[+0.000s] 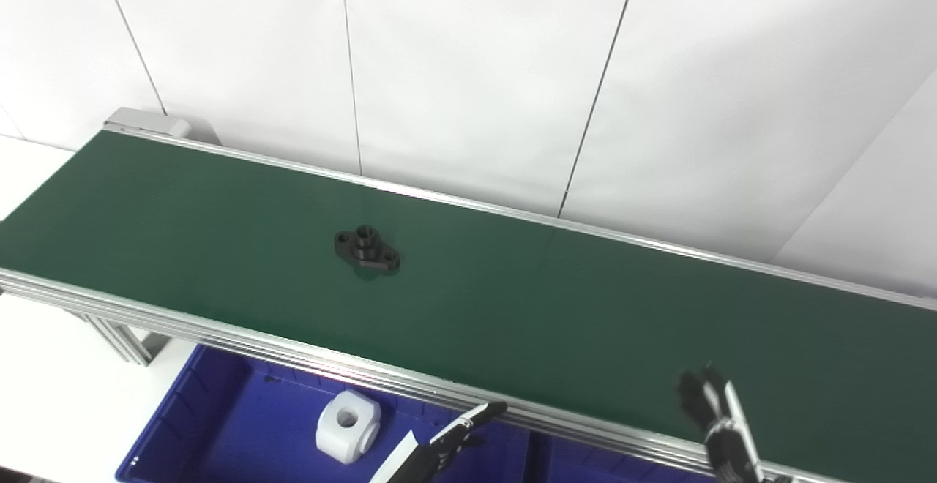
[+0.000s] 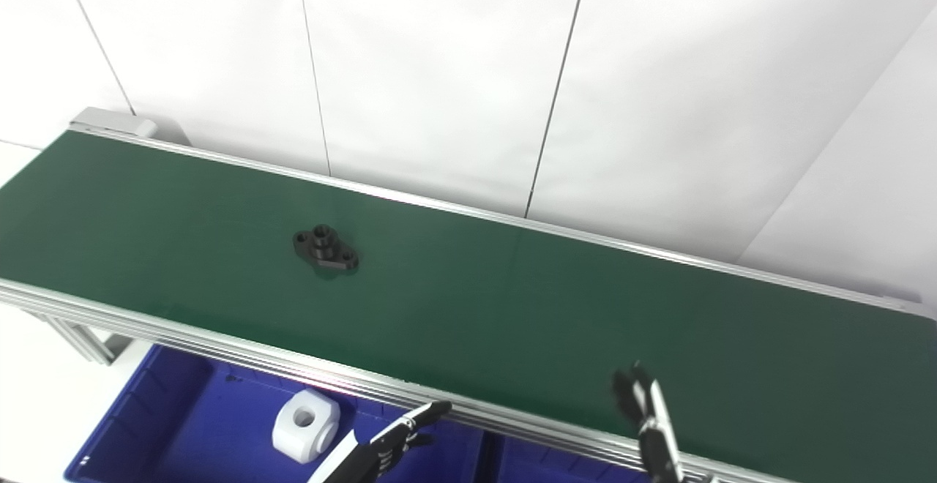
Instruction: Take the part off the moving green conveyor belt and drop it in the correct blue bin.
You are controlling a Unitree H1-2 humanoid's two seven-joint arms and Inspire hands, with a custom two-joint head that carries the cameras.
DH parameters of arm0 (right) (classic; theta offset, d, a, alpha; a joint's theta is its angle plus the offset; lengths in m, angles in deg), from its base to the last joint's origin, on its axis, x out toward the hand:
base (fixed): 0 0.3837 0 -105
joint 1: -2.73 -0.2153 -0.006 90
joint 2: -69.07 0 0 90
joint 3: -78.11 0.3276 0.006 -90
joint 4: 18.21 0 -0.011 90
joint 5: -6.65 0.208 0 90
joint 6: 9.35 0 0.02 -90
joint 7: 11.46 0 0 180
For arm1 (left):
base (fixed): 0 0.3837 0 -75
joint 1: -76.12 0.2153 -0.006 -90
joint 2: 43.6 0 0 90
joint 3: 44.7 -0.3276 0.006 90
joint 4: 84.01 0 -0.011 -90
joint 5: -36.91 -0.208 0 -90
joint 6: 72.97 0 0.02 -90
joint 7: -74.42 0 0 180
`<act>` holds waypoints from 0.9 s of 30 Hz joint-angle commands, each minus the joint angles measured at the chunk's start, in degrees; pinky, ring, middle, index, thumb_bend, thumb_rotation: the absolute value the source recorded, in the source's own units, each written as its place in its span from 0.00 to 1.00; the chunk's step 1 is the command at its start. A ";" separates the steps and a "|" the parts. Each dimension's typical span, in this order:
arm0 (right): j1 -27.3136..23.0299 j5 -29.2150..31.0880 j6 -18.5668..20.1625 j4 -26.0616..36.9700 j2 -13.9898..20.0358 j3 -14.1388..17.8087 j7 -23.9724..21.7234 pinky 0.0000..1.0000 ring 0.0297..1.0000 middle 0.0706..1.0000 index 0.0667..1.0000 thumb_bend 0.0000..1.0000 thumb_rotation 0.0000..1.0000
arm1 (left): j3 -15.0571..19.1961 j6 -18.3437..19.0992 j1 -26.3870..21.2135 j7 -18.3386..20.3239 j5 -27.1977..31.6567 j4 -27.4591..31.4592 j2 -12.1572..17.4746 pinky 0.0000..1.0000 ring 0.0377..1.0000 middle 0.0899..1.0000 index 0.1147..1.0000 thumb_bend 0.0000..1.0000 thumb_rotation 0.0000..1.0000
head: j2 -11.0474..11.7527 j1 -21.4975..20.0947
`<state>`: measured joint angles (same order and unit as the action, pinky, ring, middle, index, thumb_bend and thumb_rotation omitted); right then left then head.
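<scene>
Part (image 1: 367, 249), a black flanged piece, sits mid-left on the green conveyor belt (image 1: 556, 307) well clear of both, while left robot hand (image 1: 457, 435) over the blue bin (image 1: 219, 424) and right robot hand (image 1: 714, 413) at the near rail wait spread and empty, likely staged for interception.

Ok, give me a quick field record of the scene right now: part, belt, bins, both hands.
part: black flanged part, lying flat mid-belt, untouched
belt: green conveyor belt, nothing else on it
left bin: blue bin below the near rail, holds a white block
right bin: second blue bin, contents hidden
left robot hand: over the bin, empty, fingers apart
right robot hand: at the belt's near edge, empty, fingers apart
</scene>
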<state>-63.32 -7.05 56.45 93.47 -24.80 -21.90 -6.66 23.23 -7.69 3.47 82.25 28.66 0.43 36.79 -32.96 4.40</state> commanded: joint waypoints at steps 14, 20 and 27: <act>-22.43 -21.87 13.05 -0.14 -4.10 4.17 -5.34 0.77 0.91 0.99 0.99 0.96 0.72 | 0.10 -2.05 -1.60 0.06 -0.44 -0.18 -1.14 0.89 0.97 0.97 0.91 1.00 0.89 | 0.19 -0.48; -30.55 -29.20 21.53 -0.89 -7.03 1.22 -9.98 0.72 0.89 0.98 1.00 0.98 0.70 | 0.13 -2.03 -2.04 0.37 0.02 -0.96 -1.17 0.89 0.97 0.97 0.91 1.00 0.88 | 0.34 -0.42; -39.80 -39.50 29.10 -3.78 -7.89 -3.07 -15.76 0.68 0.84 0.90 0.95 0.99 0.61 | 0.05 -2.05 -2.60 0.45 0.10 -1.84 -1.37 0.90 0.97 0.97 0.91 1.00 0.87 | 0.60 -0.61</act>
<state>-100.84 -44.82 84.10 89.30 -32.34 -24.83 -22.33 23.52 -7.69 1.45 82.64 28.68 -1.94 36.21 -32.34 3.78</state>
